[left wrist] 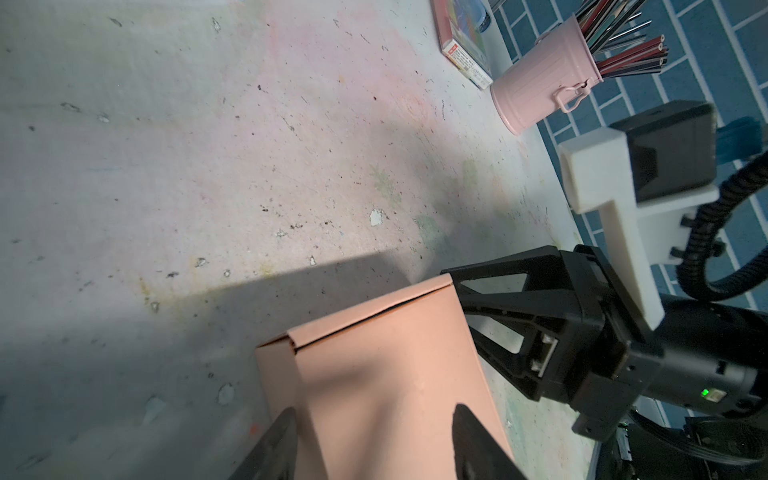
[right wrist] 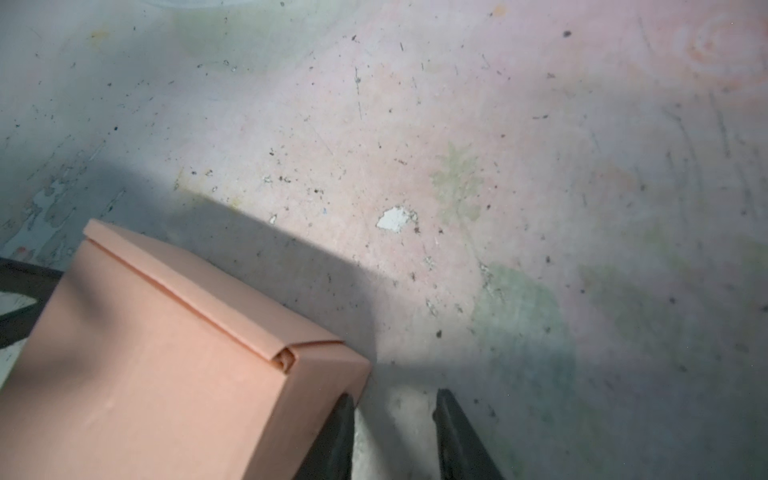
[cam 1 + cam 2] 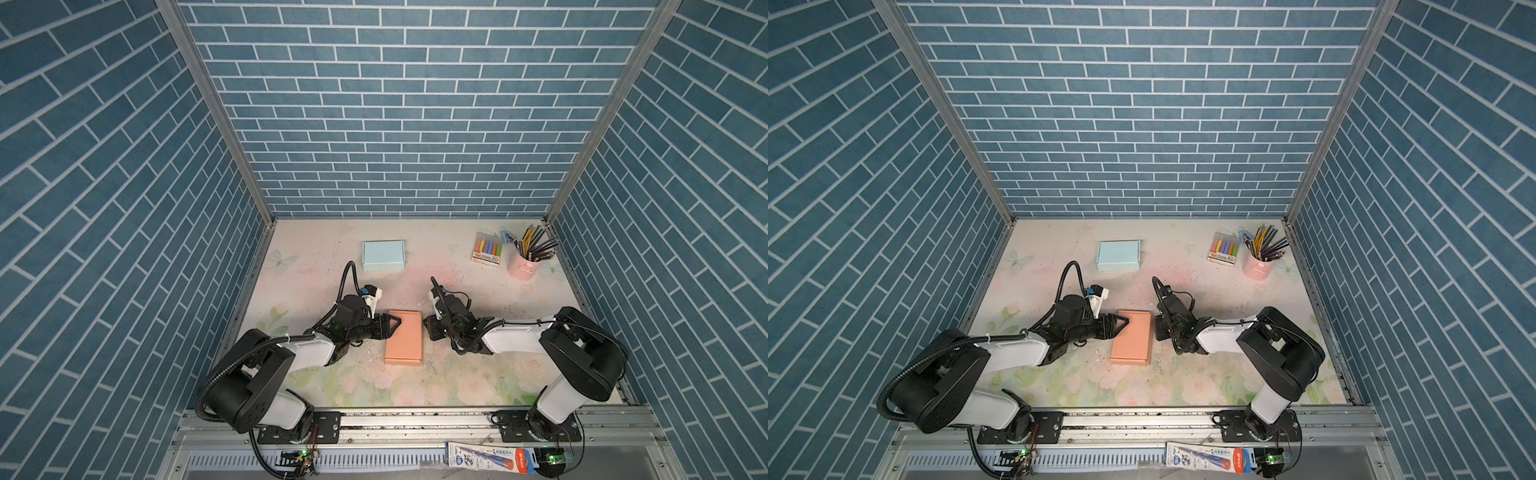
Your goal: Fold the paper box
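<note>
I see open table point(image 3: 457, 382) along the front and between the orange box point(image 3: 404, 337) and blue box point(image 3: 383, 255). The left gripper point(image 3: 395, 321) and right gripper point(image 3: 427, 326) crowd its sides. The marker pack point(image 3: 487, 249) and pencil cup point(image 3: 521, 266) block the far-right corner.
</note>
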Robot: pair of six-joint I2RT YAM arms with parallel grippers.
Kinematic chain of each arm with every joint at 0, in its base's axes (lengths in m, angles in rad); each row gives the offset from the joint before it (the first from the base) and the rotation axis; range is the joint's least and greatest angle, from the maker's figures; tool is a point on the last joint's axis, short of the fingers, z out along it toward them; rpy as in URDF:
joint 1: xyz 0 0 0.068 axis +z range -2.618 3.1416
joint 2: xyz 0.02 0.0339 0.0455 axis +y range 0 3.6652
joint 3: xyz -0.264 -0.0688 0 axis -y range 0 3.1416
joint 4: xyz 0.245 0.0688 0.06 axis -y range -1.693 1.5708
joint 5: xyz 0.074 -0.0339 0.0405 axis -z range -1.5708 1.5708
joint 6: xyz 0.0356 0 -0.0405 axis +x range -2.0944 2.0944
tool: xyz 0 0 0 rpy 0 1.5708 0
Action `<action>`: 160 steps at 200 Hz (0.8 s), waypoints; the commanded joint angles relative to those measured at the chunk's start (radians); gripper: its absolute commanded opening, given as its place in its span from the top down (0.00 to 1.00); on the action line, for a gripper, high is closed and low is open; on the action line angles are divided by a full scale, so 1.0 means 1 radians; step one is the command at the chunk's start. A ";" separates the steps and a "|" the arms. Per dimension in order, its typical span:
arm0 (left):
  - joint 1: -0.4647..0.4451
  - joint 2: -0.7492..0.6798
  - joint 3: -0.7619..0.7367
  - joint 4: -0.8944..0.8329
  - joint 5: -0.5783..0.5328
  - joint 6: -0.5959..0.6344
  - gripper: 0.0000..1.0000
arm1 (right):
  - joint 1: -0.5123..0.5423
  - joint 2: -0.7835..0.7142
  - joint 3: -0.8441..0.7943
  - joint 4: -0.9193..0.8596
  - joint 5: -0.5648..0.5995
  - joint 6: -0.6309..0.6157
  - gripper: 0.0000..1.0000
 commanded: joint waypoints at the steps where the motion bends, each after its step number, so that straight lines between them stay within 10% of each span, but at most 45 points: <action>1: 0.003 0.017 -0.005 0.054 0.029 -0.009 0.40 | 0.008 0.036 0.002 -0.037 -0.054 -0.004 0.65; 160: -0.014 0.020 -0.025 0.081 0.018 -0.031 0.41 | 0.050 0.049 0.027 0.013 -0.085 0.036 0.66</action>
